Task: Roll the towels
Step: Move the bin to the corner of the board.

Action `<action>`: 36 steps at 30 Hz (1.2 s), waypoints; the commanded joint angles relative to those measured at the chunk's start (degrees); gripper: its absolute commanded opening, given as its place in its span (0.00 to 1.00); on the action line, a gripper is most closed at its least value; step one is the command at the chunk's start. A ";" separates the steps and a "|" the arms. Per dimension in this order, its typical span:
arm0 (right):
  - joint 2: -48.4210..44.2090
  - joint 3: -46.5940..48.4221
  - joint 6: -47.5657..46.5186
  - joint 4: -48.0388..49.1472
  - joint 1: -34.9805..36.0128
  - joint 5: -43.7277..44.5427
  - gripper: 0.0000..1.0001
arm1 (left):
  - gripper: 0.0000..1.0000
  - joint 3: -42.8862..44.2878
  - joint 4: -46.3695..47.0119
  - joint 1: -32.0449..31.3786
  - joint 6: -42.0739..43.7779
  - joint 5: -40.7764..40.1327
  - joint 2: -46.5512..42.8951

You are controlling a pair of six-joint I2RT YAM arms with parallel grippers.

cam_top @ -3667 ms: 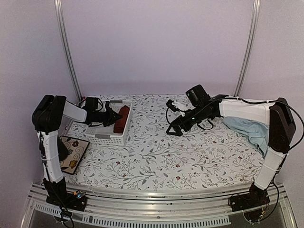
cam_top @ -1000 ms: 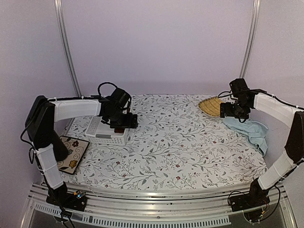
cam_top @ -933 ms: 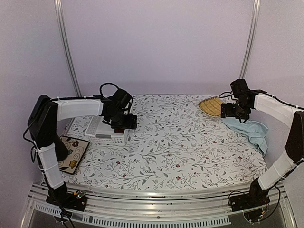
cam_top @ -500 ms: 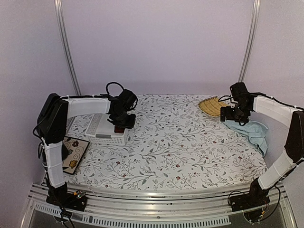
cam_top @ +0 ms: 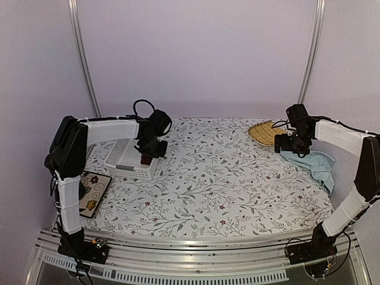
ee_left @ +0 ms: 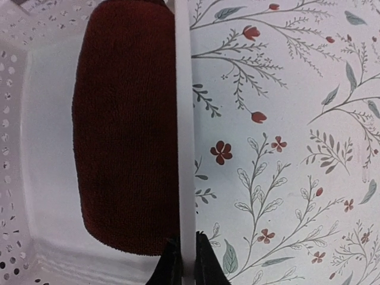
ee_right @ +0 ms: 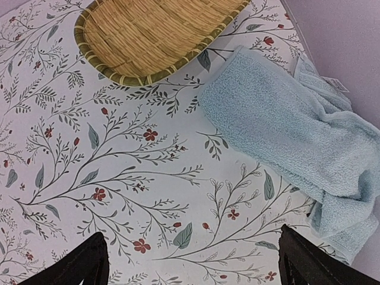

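Your left gripper (ee_left: pixel 187 268) has pinched the rim of the white basket (ee_left: pixel 184 119); the rust-red towel (ee_left: pixel 124 136) lies inside. Your right gripper (ee_right: pixel 190 261) hangs wide open beside the crumpled light blue towel (ee_right: pixel 285 130).

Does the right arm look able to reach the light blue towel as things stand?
Probably yes. The right gripper hangs open just beside the light blue towel, which lies uncovered; the woven tray sits beside it, not on it.

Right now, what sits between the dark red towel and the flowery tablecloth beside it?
The white basket's wall. In the left wrist view it runs between the red towel, inside, and the tablecloth. The left gripper pinches that wall.
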 commanded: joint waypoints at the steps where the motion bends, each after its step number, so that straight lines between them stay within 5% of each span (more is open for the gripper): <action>1: 1.48 0.75 0.33 1.30 -0.35 0.13 1.00 | 0.05 1.58 -0.89 2.32 2.62 -0.57 1.38; 22: 10.92 1.60 -0.88 3.30 -7.88 4.25 0.99 | 0.05 8.39 -1.75 13.89 3.95 3.05 10.36; 33: 18.66 10.64 -2.45 2.26 -10.63 6.18 0.91 | 0.43 7.34 -1.77 14.51 4.22 2.67 8.73; 35: 20.14 11.64 -3.14 1.98 -10.68 6.86 0.91 | 0.57 7.17 -1.77 14.53 4.16 2.81 7.54; 36: 20.88 12.04 -3.35 1.85 -10.64 6.91 0.91 | 0.89 7.17 -1.77 14.53 4.16 3.00 6.99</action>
